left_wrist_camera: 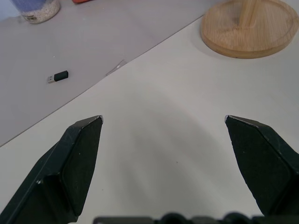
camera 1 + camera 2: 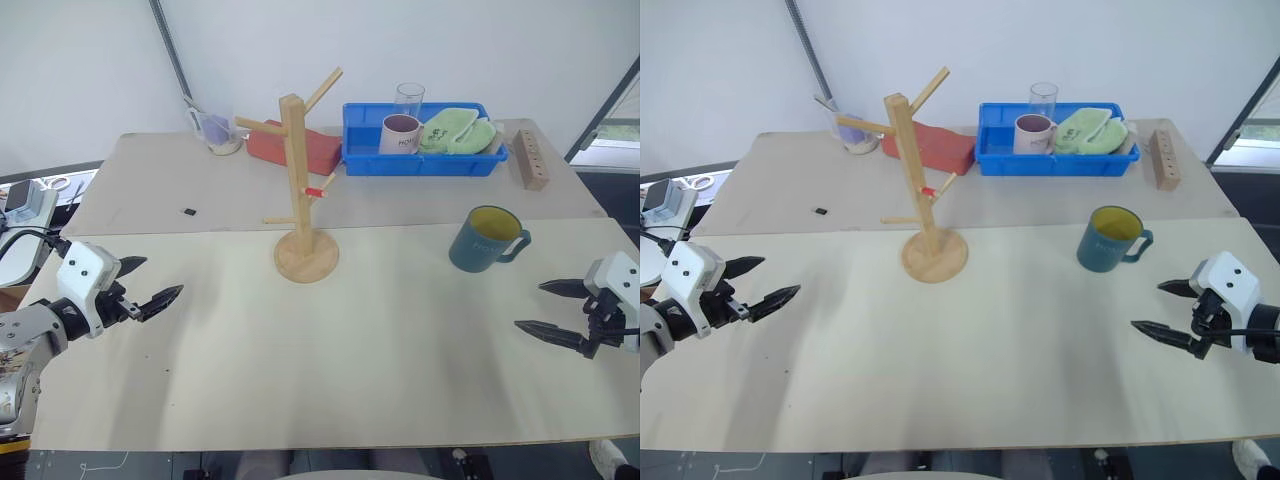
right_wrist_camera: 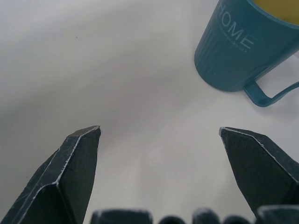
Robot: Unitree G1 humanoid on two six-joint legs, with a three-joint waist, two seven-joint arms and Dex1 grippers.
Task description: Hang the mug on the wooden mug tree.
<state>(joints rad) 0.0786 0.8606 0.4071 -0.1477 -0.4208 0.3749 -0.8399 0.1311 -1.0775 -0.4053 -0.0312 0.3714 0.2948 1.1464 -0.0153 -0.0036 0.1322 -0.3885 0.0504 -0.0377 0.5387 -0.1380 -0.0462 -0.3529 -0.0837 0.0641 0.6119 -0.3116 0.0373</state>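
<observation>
The dark teal mug (image 2: 485, 239) with a yellow inside stands upright on the table's right half, its handle toward the right edge. The wooden mug tree (image 2: 302, 190) rises on its round base at mid-table, with angled pegs and one red-tipped peg. My right gripper (image 2: 546, 307) hovers open near the right edge, a short way in front of the mug, with nothing between its fingers. The right wrist view has the mug (image 3: 243, 51) beyond the open fingers. Near the left edge, my left gripper (image 2: 152, 280) is open and empty, well left of the tree's base (image 1: 250, 25).
A blue tray (image 2: 420, 160) at the back holds a white mug (image 2: 400, 133), a glass tumbler (image 2: 408, 98) and a green cloth. A red block (image 2: 295, 150), a cup of utensils (image 2: 218, 130), a holed wooden block (image 2: 530, 158) and a small black stick (image 2: 188, 211) lie around.
</observation>
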